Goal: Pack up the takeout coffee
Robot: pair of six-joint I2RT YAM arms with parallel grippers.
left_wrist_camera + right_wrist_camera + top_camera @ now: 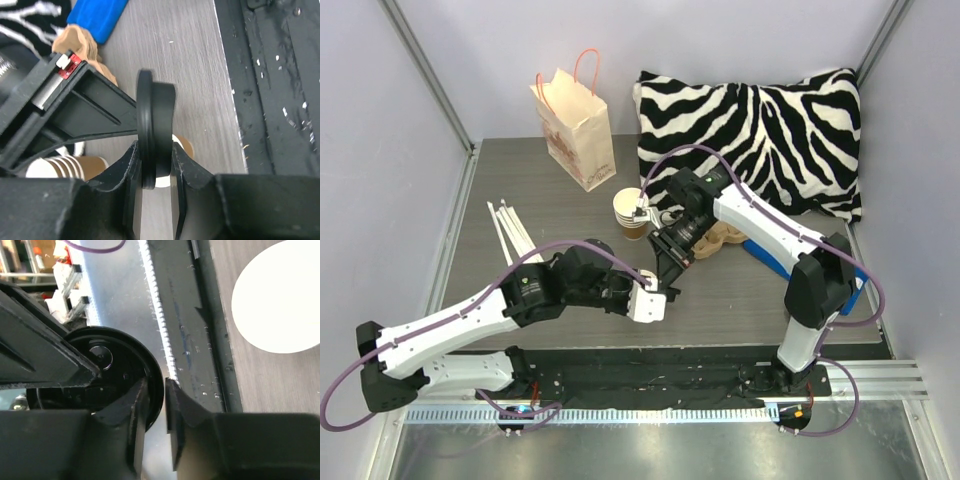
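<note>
— Pinching what, the left tool (155, 152)?
— A black lid (157, 107), on edge, jaws narrow. The right tool (156, 386) straddles its rim too; grip unclear.
— And the cup?
— One brown paper cup (185, 145) behind the lid, near the cup stack (630, 212).

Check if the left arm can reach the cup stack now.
Probably not: the left end effector pinches one black lid that the right end effector is letting go of, tying it up short of the cup stack.
</note>
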